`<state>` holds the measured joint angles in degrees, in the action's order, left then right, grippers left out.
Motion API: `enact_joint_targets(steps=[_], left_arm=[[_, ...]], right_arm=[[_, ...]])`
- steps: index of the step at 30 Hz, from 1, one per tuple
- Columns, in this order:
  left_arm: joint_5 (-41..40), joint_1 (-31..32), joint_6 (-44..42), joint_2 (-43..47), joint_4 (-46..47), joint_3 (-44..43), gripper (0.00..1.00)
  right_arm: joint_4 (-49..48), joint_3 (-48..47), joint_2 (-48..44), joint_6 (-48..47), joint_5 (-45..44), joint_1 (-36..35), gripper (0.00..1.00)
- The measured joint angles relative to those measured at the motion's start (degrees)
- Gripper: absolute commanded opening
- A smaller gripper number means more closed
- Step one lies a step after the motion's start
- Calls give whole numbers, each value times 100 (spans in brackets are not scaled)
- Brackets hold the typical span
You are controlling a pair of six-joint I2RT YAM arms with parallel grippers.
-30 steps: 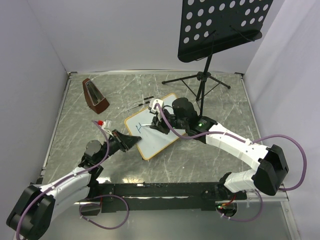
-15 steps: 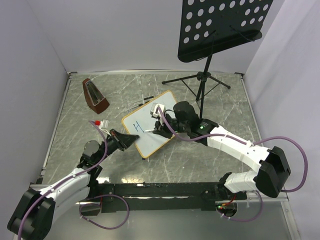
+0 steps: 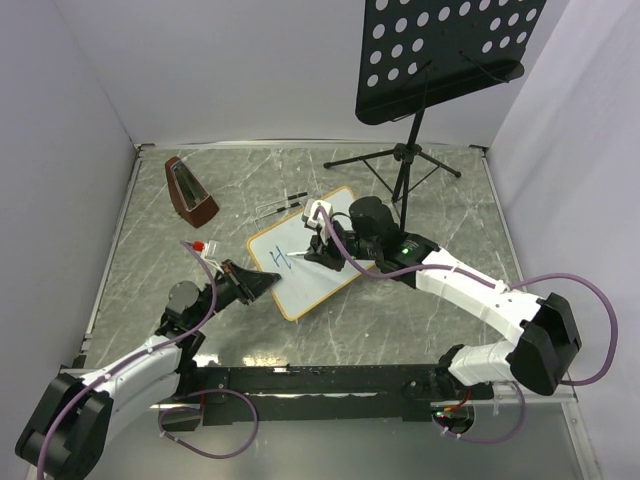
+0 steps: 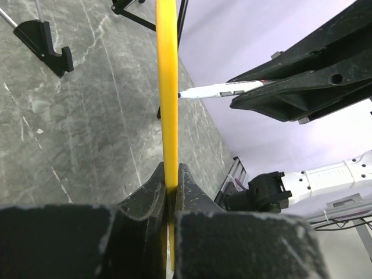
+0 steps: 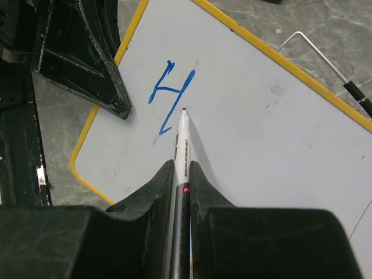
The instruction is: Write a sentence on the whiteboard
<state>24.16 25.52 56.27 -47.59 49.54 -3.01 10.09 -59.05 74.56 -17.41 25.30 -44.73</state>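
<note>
The whiteboard (image 3: 305, 250), white with a yellow-tan frame, is propped tilted mid-table. My left gripper (image 3: 262, 284) is shut on its near-left edge; the left wrist view shows the frame (image 4: 167, 99) edge-on between the jaws. My right gripper (image 3: 322, 247) is shut on a white marker (image 5: 181, 145) whose blue tip sits at the board just right of a blue letter "H" (image 5: 168, 93). That "H" (image 3: 281, 260) is the only writing of the sentence that shows. The marker also shows in the left wrist view (image 4: 218, 89), pointing at the board.
A black perforated music stand (image 3: 440, 50) on a tripod (image 3: 400, 160) stands at the back right. A brown metronome (image 3: 188, 188) stands at the back left. A wire stand with black feet (image 3: 285, 203) lies behind the board. A small red-capped fitting sits on the left arm's wrist.
The right gripper has barely moved over the board with the marker. The "H" now has its second stroke showing. The left arm holds still.
</note>
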Motion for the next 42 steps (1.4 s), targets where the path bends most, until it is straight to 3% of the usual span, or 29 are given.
enact_joint_targets(steps=[22, 42], left_arm=[[37, -22, 48, -90, 31, 0, 1], [-111, -59, 61, -13, 31, 0, 1]], right_arm=[[-186, -4, 101, 273, -267, 94, 0], [120, 24, 96, 138, 98, 101, 0]])
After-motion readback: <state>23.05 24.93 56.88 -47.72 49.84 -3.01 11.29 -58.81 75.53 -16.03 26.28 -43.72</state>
